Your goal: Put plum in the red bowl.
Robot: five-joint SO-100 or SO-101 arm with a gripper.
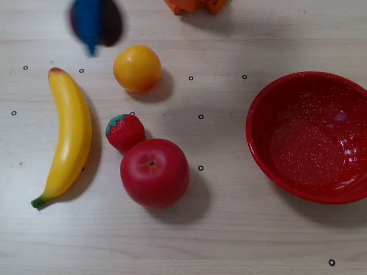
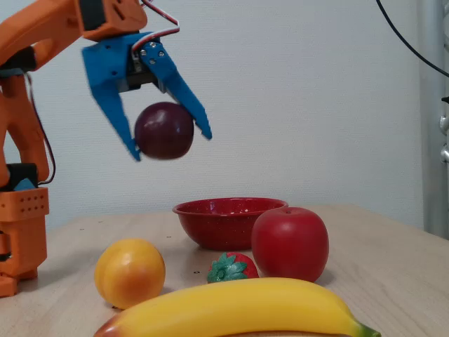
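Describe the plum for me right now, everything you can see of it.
The plum is round, glossy and dark maroon, nearly black. In the fixed view it hangs in the air, clamped between the blue fingers of the gripper, well above the table and touching nothing else. In the overhead view it is a motion-blurred dark shape partly hidden behind a finger, up-left of the orange.

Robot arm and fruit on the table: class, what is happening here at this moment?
The arm's hand grips the plum and holds it in the air, well above the table. The red bowl sits empty at the right of the overhead view, so the plum is not in it yet. A banana, orange, strawberry and apple lie on the table, untouched.
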